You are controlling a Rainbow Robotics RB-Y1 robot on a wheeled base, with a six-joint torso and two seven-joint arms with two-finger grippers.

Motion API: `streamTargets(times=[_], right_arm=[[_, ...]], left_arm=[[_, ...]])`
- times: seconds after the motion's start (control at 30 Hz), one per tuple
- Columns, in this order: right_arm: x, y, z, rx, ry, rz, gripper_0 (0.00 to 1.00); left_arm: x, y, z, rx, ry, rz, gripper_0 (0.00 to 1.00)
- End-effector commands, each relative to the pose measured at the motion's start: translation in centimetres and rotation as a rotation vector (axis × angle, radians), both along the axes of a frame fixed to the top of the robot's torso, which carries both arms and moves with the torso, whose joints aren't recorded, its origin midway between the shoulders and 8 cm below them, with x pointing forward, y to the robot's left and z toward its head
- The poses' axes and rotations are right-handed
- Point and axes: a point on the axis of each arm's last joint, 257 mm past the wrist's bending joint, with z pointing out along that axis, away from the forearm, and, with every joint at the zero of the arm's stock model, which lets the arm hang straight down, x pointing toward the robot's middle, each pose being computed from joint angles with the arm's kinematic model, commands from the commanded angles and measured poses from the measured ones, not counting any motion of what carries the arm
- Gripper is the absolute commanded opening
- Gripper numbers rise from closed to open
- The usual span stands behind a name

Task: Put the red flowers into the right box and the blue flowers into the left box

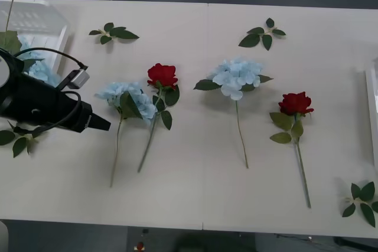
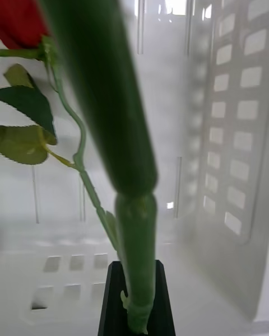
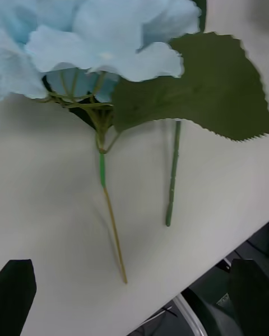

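My left gripper (image 3: 134, 291) hangs open just over the nearer blue flower (image 1: 127, 100), black fingers (image 3: 17, 285) spread wide at either side with nothing between them; in the front view that arm sits at the table's left, its tip just beside the bloom. My right gripper (image 2: 136, 297) is inside the right box (image 2: 235, 145), closed on the stem of a red rose (image 2: 19, 11), so I judge I'm mid-drop on that side and lining up a pick on this one. Next I'd want to release the rose, then bring the left fingers down around the thin stem (image 3: 112, 218) below the head, clear of the neighbouring rose stem (image 3: 174, 173) lying close alongside.

Still on the table: that pale-blue cluster with a broad serrated leaf (image 3: 207, 95), touching the red rose (image 1: 162, 75) next to it; a second blue flower (image 1: 236, 77) mid-table; another red rose (image 1: 295, 103) further right. The left box (image 1: 50, 22) already holds some blue petals
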Motion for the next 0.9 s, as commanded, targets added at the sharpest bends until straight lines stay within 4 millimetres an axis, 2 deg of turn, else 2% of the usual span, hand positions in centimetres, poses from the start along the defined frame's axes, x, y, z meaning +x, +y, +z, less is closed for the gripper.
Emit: streamTargets(times=[0.03, 0.2, 0.33, 0.5, 0.53, 0.57, 0.6, 0.63, 0.67, 0.77, 0.9], right_arm=[[-1.2, -2.6, 0.3, -0.061, 0.025, -0.107, 0.0], [-1.6, -2.8, -1.5, -0.067, 0.039, -0.166, 0.0], [-2.4, -3.3, -2.8, -0.104, 0.075, -0.188, 0.0], [-2.5, -4.0, -2.7, -0.142, 0.079, -0.184, 0.01], [-2.4, -4.2, -2.6, -0.151, 0.075, -0.18, 0.19], [-2.3, -4.4, -2.5, -0.16, 0.07, -0.178, 0.43], [-2.2, -4.5, -2.4, -0.165, 0.066, -0.176, 0.56], [-2.0, -4.6, -2.3, -0.171, 0.059, -0.174, 0.74], [-2.0, -4.8, -2.3, -0.173, 0.056, -0.175, 0.83], [-1.9, -5.2, -2.3, -0.178, 0.043, -0.173, 0.92], [-1.6, -4.7, -2.3, -0.16, 0.03, -0.164, 0.93]], left_arm=[[2.4, 1.4, -0.5, 0.079, -0.05, 0.065, 1.0], [4.5, 0.8, -2.0, 0.2, -0.127, 0.049, 1.0], [5.7, -0.7, -3.2, 0.277, -0.195, 0.001, 1.0], [6.0, -1.6, -4.0, 0.314, -0.227, -0.037, 1.0], [6.1, -1.7, -4.2, 0.316, -0.23, -0.04, 1.0], [6.2, -1.9, -4.4, 0.316, -0.233, -0.042, 1.0], [6.3, -1.9, -4.5, 0.317, -0.236, -0.041, 1.0], [6.5, -2.2, -4.8, 0.313, -0.242, -0.04, 1.0], [6.9, -2.2, -5.1, 0.314, -0.25, -0.037, 1.0], [7.9, -2.7, -6.2, 0.308, -0.267, -0.028, 1.0], [8.8, -3.1, -7.0, 0.306, -0.287, -0.019, 1.0]])
